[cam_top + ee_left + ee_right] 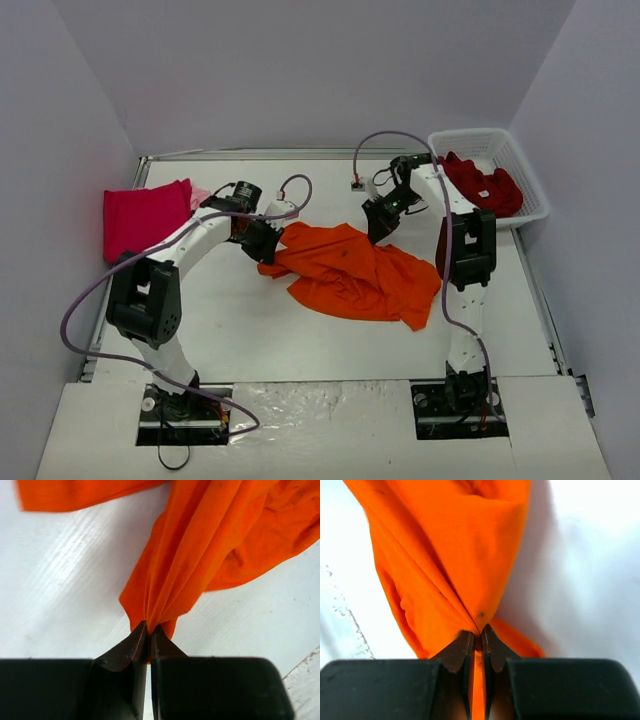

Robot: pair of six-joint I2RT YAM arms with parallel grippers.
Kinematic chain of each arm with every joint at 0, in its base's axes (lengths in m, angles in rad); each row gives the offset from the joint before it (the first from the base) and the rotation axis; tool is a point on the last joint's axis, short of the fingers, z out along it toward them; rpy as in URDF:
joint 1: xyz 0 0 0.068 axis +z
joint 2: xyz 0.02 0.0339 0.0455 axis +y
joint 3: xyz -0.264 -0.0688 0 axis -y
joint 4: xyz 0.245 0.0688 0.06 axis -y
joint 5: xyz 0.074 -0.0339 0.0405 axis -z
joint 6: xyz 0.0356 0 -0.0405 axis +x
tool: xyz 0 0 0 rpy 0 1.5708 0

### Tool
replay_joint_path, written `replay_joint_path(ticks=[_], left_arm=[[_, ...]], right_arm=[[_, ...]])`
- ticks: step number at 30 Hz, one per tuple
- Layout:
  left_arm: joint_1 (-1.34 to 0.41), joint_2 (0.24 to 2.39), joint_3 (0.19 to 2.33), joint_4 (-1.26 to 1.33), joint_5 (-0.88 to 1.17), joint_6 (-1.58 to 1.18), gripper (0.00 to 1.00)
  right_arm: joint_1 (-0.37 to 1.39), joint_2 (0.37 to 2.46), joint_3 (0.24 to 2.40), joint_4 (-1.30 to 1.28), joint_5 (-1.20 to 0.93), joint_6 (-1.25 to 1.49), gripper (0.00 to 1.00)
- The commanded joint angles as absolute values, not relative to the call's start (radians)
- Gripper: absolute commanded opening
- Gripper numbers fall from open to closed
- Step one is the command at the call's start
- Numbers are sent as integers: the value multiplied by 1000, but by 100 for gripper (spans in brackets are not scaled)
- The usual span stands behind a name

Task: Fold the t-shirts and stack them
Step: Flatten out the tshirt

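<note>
A bright orange t-shirt (355, 272) lies bunched in the middle of the table. My left gripper (268, 243) is shut on its left end; the wrist view shows the orange cloth (200, 555) gathered into pleats at the left gripper (149, 628). My right gripper (380, 228) is shut on the shirt's upper right part, where the orange cloth (455, 560) runs down between the fingertips of the right gripper (478, 634). A magenta-pink t-shirt (143, 216) lies folded at the far left, with a pale pink t-shirt (200, 194) peeking from under it. A dark red t-shirt (482, 184) sits in the basket.
A white lattice basket (525, 170) stands at the back right corner. A pale purple cable (390, 138) loops above the right arm and another hangs off the left arm. The table's raised metal rim (250, 154) runs along the back.
</note>
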State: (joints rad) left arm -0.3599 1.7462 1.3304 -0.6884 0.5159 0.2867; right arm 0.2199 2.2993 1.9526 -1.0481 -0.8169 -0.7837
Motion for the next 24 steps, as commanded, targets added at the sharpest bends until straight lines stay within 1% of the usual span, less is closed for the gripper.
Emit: replay_joint_path(ticks=[1, 6, 9, 12, 15, 16, 17, 18, 20, 21, 22, 23, 24], left_arm=[[-335, 1640, 1402, -745, 402, 304, 2], [-292, 1580, 1466, -759, 307, 279, 2], [-265, 1554, 1508, -784, 284, 285, 2], [-258, 1523, 1517, -808, 246, 308, 2], [-261, 1502, 1480, -831, 230, 328, 2], [-261, 1496, 1464, -837, 235, 330, 2], [-262, 1491, 1421, -838, 236, 333, 2], [-265, 1480, 1398, -831, 236, 334, 2], [-270, 1473, 1353, -822, 241, 333, 2], [-271, 1468, 1321, -813, 245, 331, 2], [-275, 1470, 1309, -813, 252, 331, 2], [-278, 1471, 1301, -813, 256, 331, 2], [-284, 1479, 1293, -815, 255, 330, 2]], right_arm=[[199, 2106, 1996, -1052, -709, -729, 0], [180, 1976, 1968, -1019, -643, -704, 0], [173, 1910, 1931, -988, -597, -690, 0], [172, 1794, 1869, -973, -555, -687, 0], [178, 1686, 1734, -968, -531, -715, 0], [184, 1660, 1642, -968, -522, -727, 4], [192, 1637, 1594, -971, -502, -741, 14], [207, 1596, 1550, -969, -491, -764, 29], [216, 1566, 1449, -983, -482, -773, 35], [218, 1548, 1428, -991, -494, -793, 43], [218, 1540, 1413, -992, -494, -792, 47], [218, 1536, 1399, -992, -489, -792, 55], [213, 1528, 1397, -989, -483, -795, 57]])
